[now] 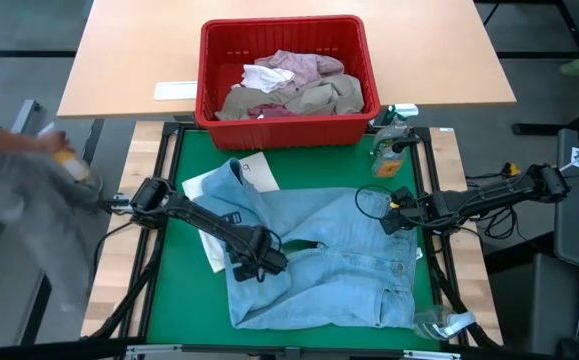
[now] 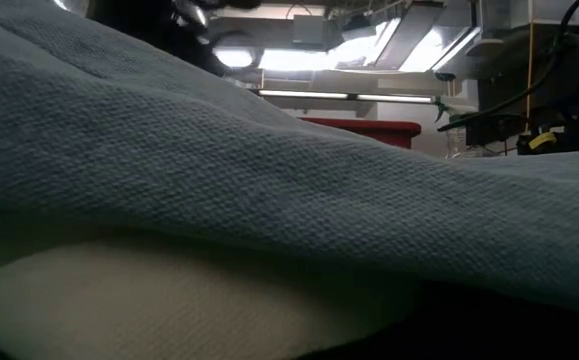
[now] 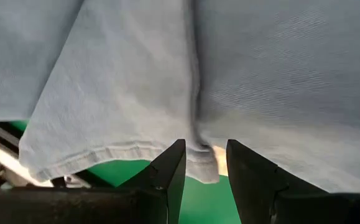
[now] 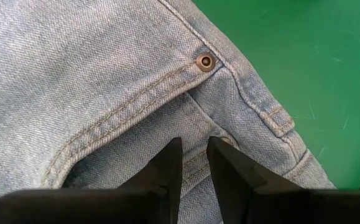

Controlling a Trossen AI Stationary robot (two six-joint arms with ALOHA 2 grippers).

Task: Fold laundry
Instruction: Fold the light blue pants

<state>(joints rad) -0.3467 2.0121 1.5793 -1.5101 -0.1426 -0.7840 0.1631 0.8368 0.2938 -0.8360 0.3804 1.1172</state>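
**Operator:** Green matting (image 1: 184, 165) covers the work surface. Where is the laundry on it?

**Technician:** You have the light blue jeans (image 1: 324, 270) spread across the middle of the mat, partly folded, with a white sheet of paper showing from under them at the far left corner. The remaining garments (image 1: 289, 85) sit in the red basket (image 1: 214, 60) on the wooden table beyond the mat.

**Operator:** What are the grippers doing?

**Technician:** Your left gripper (image 3: 203, 163) is at the near-left part of the jeans, fingers narrowly parted above a hem edge (image 3: 199, 149); you appear to be about to pinch that edge, probably to lift and fold it. Your right gripper (image 4: 194, 162) sits at the right side of the jeans, near a copper rivet (image 4: 204, 61) and pocket seam, fingers close together with denim below them. It is probably there to anchor the cloth while the other side moves.

**Operator:** Anything in the way?

**Technician:** Note a spray bottle (image 1: 387, 145) at the far right corner of the mat and a clear plastic item (image 1: 447, 322) at the near right corner. Both lie close to the jeans; keep your folding path away from them.
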